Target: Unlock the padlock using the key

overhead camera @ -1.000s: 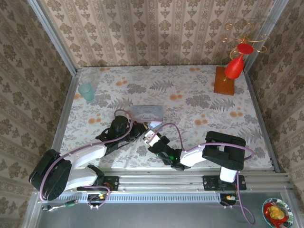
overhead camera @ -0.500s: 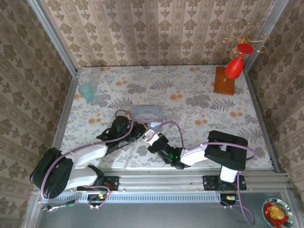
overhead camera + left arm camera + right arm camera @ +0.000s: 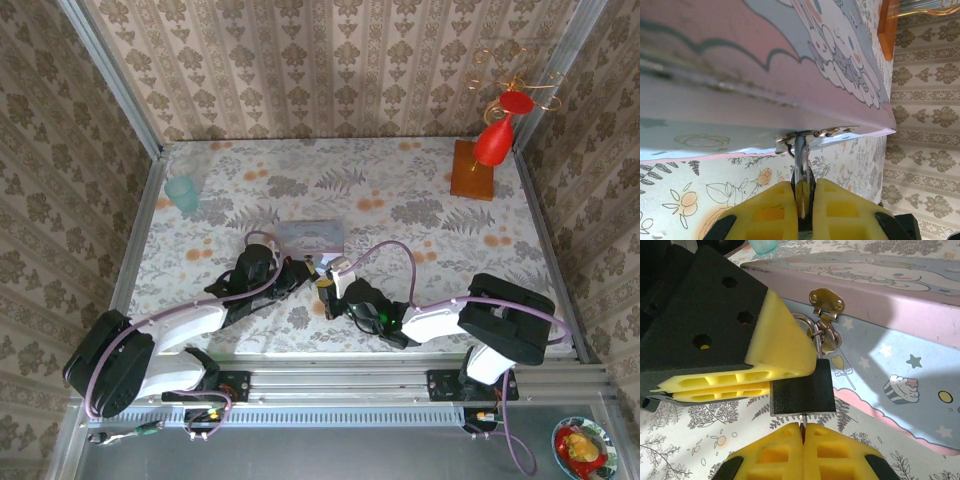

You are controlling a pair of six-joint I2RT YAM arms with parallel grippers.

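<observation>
1. The padlock (image 3: 802, 390), a small black block, hangs by its shackle (image 3: 815, 336) from the brass hasp (image 3: 826, 301) on the pale pictured tin (image 3: 900, 355), which lies mid-tabletop (image 3: 420, 190) towards the near edge.
2. The left gripper (image 3: 802, 189) is clamped narrowly on the padlock's body.
3. The right gripper (image 3: 803, 432), with its jaws pressed together, pinches a thin key (image 3: 802, 418). The key's tip meets the padlock's end opposite the shackle.

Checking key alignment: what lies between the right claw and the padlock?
Right wrist view: a thin metal sliver, apparently the key, runs from the shut right claw to the padlock, meeting its near edge.
</observation>
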